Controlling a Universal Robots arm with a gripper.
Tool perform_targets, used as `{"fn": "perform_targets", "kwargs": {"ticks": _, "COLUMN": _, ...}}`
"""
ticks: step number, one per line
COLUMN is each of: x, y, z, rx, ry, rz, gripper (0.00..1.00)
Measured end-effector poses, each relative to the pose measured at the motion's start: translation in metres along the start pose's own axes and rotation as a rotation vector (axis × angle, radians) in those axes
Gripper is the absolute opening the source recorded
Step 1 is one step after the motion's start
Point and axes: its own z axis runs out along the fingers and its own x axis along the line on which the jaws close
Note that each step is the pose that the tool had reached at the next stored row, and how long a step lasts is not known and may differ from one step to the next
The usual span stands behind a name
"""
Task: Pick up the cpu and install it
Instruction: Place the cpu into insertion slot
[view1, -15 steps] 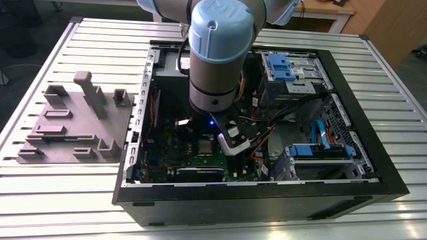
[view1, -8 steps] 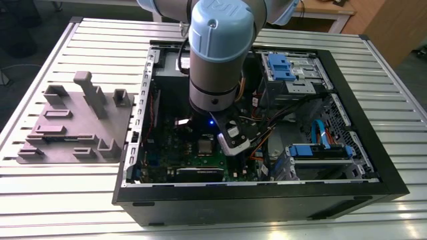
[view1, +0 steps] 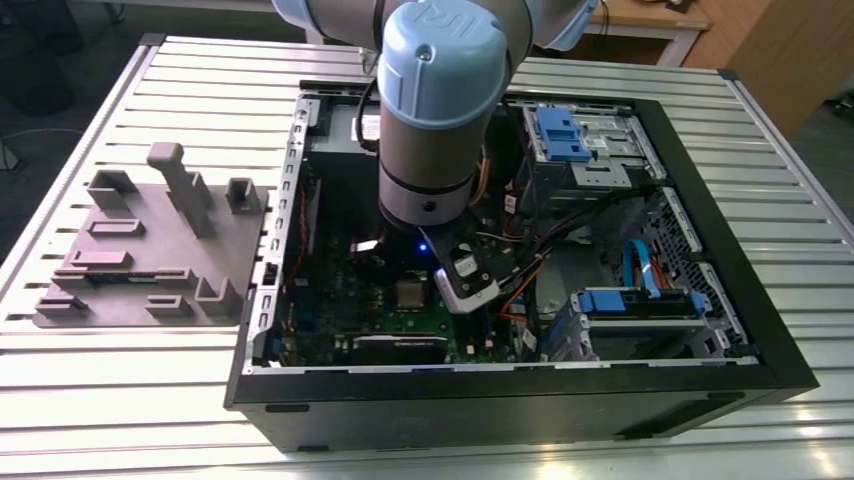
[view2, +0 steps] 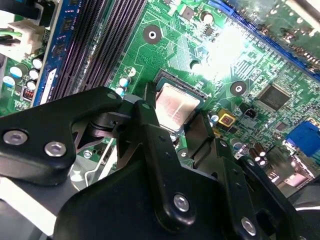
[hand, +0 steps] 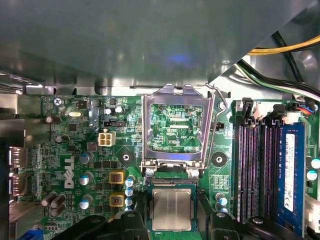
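1. Computer case (view1: 534, 410) on the bench (view1: 134, 400) enclosed the load plate (hand: 172, 95).
2. Pincer (hand: 172, 216) straddled the cpu (hand: 171, 206) just beside that plate's hinge; grip could not be told.
3. Cpu seemed light, stiff, slick-topped, fragile underneath; opposite edges suited holding.

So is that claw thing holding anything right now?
Gripper: right at the cpu; whether it is open or clamped on it cannot be told.

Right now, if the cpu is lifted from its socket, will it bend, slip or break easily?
Probably stiff: the cpu is a flat, metal-topped square. Its shiny top may be slippery. Lying flat in the socket, it should not roll.
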Motion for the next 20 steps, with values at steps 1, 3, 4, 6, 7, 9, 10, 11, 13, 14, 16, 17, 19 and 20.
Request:
{"fn": "perform_targets", "kwargs": {"ticks": 1, "x": -0.0001, "y": 0.0001, "z": 0.0003, "rx": -0.0006, "ry": -0.0003, "rz": 0.0, "gripper": 0.47}}
{"fn": "perform_targets", "kwargs": {"ticks": 3, "x": -0.0001, "y": 0.0001, "z": 0.0003, "rx": -0.0006, "ry": -0.0003, "rz": 0.0, "gripper": 0.47}}
{"fn": "perform_targets", "kwargs": {"ticks": 4, "x": -0.0001, "y": 0.0001, "z": 0.0003, "rx": -0.0006, "ry": -0.0003, "rz": 0.0, "gripper": 0.47}}
{"fn": "perform_targets", "kwargs": {"ticks": 6, "x": -0.0001, "y": 0.0001, "z": 0.0004, "rx": -0.0006, "ry": -0.0003, "rz": 0.0, "gripper": 0.47}}
{"fn": "perform_targets", "kwargs": {"ticks": 7, "x": -0.0001, "y": 0.0001, "z": 0.0004, "rx": -0.0007, "ry": -0.0003, "rz": 0.0, "gripper": 0.47}}
{"fn": "perform_targets", "kwargs": {"ticks": 9, "x": 0.0, "y": 0.0002, "z": 0.0006, "rx": -0.0013, "ry": -0.0003, "rz": 0.0, "gripper": 0.48}}
{"fn": "perform_targets", "kwargs": {"ticks": 10, "x": 0.0, "y": 0.0002, "z": 0.0006, "rx": -0.0012, "ry": -0.0005, "rz": 0.0, "gripper": 0.48}}
{"fn": "perform_targets", "kwargs": {"ticks": 11, "x": -0.0001, "y": 0.0002, "z": 0.0006, "rx": -0.0011, "ry": -0.0005, "rz": 0.0, "gripper": 0.54}}
{"fn": "perform_targets", "kwargs": {"ticks": 13, "x": -0.0001, "y": 0.0002, "z": 0.0005, "rx": -0.0009, "ry": -0.0005, "rz": 0.0, "gripper": 0.54}}
{"fn": "perform_targets", "kwargs": {"ticks": 14, "x": -0.0001, "y": 0.0001, "z": 0.0005, "rx": -0.0008, "ry": -0.0004, "rz": 0.0, "gripper": 0.54}}
{"fn": "perform_targets", "kwargs": {"ticks": 16, "x": -0.0001, "y": 0.0001, "z": 0.0, "rx": -0.0009, "ry": -0.0003, "rz": 0.0, "gripper": 0.54}}
{"fn": "perform_targets", "kwargs": {"ticks": 17, "x": -0.0001, "y": 0.0002, "z": -0.0001, "rx": -0.0011, "ry": -0.0003, "rz": 0.0, "gripper": 0.54}}
{"fn": "perform_targets", "kwargs": {"ticks": 19, "x": -0.0001, "y": 0.0002, "z": -0.0001, "rx": -0.0011, "ry": -0.0002, "rz": 0.0, "gripper": 0.54}}
{"fn": "perform_targets", "kwargs": {"ticks": 20, "x": -0.0001, "y": 0.0001, "z": -0.0003, "rx": -0.0008, "ry": 0.0001, "rz": 0.0, "gripper": 0.53}}
